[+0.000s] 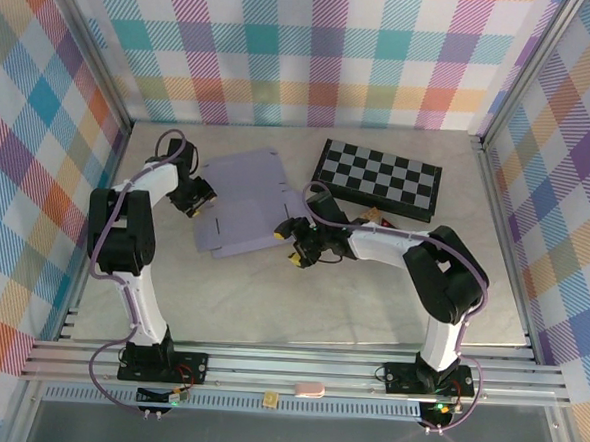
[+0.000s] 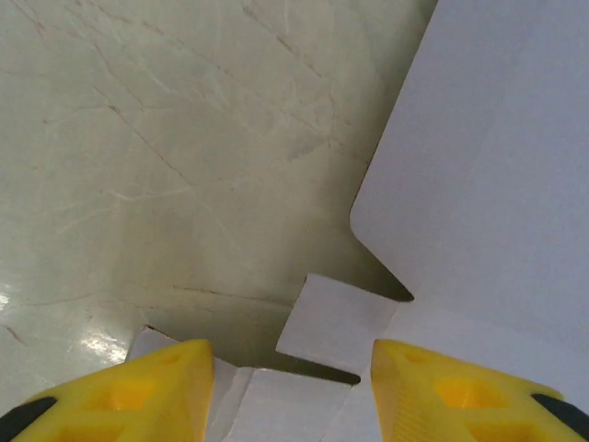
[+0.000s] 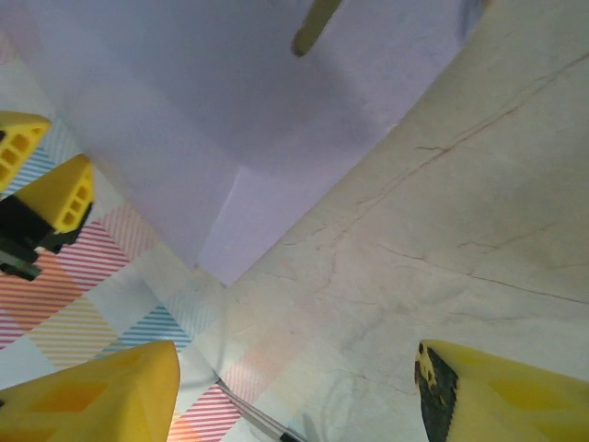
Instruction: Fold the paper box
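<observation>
The paper box (image 1: 243, 216) lies left of the middle of the bench (image 1: 270, 305), opened out as a pale lavender die-cut sheet. It is made of thin card, matte and unprinted, with a far panel and a near panel that meet along a crease. In the left wrist view it (image 2: 497, 184) looks whitish, with a rounded corner, a notch cut into the edge and a small square tab (image 2: 333, 324) sticking out over the marbled surface. From the right wrist the sheet (image 3: 276, 101) shows a fold line running down to a pointed corner near the bench.

The left gripper (image 1: 200, 199) sits at the sheet's left edge with its yellow fingers (image 2: 138, 391) spread. The tab lies in the gap between them, and nothing is pinched. The right gripper (image 1: 298, 247) sits at the near right corner. Its jaws are also wide apart (image 3: 296, 361), with bare bench between them and the card ahead of the tips.

The black-and-grey checkerboard (image 1: 378, 176) lies tilted just beyond the sheet's far right corner, near it but apart. Room is tightest there and along the strip by the left plaid wall (image 1: 39, 145). The near half of the bench — from the sheet's front edge to the arm bases — is wide and open.
</observation>
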